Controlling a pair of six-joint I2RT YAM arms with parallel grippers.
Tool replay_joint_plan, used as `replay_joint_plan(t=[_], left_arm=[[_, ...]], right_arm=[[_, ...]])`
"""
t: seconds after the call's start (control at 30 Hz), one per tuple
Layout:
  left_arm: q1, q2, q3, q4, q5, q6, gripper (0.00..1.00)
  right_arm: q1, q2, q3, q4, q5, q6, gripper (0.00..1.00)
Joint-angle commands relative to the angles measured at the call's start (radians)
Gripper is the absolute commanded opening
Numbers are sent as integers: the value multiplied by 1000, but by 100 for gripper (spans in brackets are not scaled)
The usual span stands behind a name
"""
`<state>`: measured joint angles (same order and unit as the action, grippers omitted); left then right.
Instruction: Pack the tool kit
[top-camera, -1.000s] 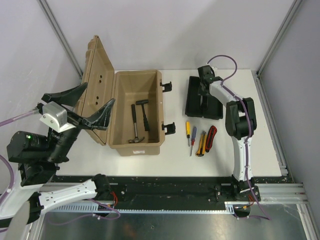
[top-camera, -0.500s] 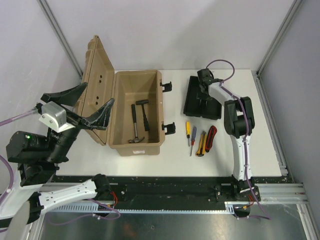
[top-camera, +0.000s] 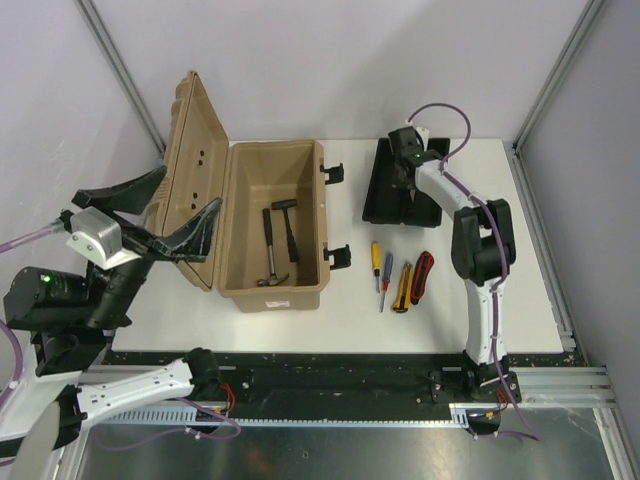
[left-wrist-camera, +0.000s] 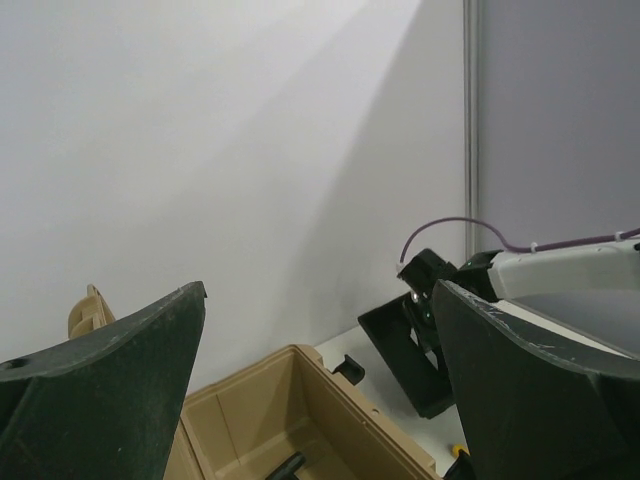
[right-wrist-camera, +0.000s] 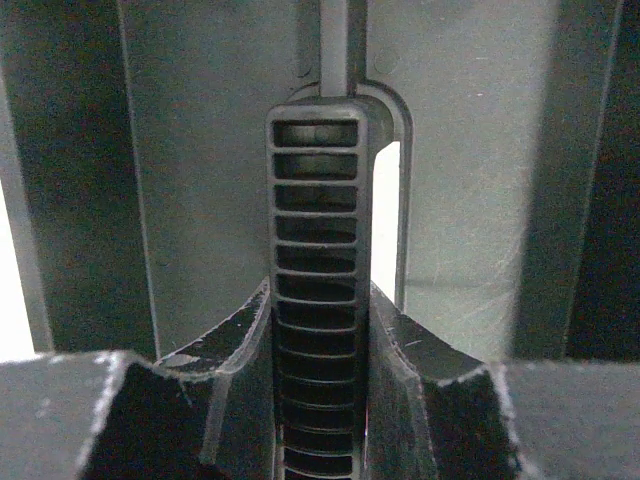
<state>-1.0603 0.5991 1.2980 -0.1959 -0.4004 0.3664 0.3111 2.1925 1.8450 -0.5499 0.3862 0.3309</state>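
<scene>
- A white table (top-camera: 330, 300) between grey walls carried the kit.
- The tan case (top-camera: 270, 297) stood open at centre-left, lid up, with two hammers (top-camera: 272, 247) lying inside.
- Two screwdrivers (top-camera: 377, 262), a yellow knife (top-camera: 403, 288) and a red-black utility knife lay side by side, right of the case.
- The right gripper (top-camera: 406, 162) pinched the ribbed handle (right-wrist-camera: 318, 250) of a black tray (top-camera: 385, 195) at the far side.
- The left gripper (top-camera: 195, 188) hung left of the case, jaws spread wide, holding nothing.

The ribbed handle (right-wrist-camera: 316, 280) runs past the right wrist view's bottom.
</scene>
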Motion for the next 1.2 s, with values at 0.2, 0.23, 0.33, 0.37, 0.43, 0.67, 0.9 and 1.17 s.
replay_joint_plan(t=[0.2,0.23,0.33,0.37,0.43,0.67,0.9,1.17], left_arm=[[-4,-30,3,27,3,1,99],[-4,-31,5,27,5,3,99],[-4,-28,8,27,8,7,99],[-4,-28,8,28,9,8,99],[-4,-26,7,27,11,9,99],[-5,-38,0,29,13,17,99],[-4,-63,-6,29,8,30,99],[-4,-98,-23,28,-7,25,99]], right_arm=[[14,-283,172,-13,-10,4,0],[23,-282,208,-49,-19,24,0],[64,-227,394,-220,-27,100,0],[86,-208,449,-279,-24,117,0],[136,-181,520,-346,-23,149,0],[327,-135,572,-390,-33,238,0],[489,-65,597,-341,-12,348,0],[591,5,683,-310,15,404,0]])
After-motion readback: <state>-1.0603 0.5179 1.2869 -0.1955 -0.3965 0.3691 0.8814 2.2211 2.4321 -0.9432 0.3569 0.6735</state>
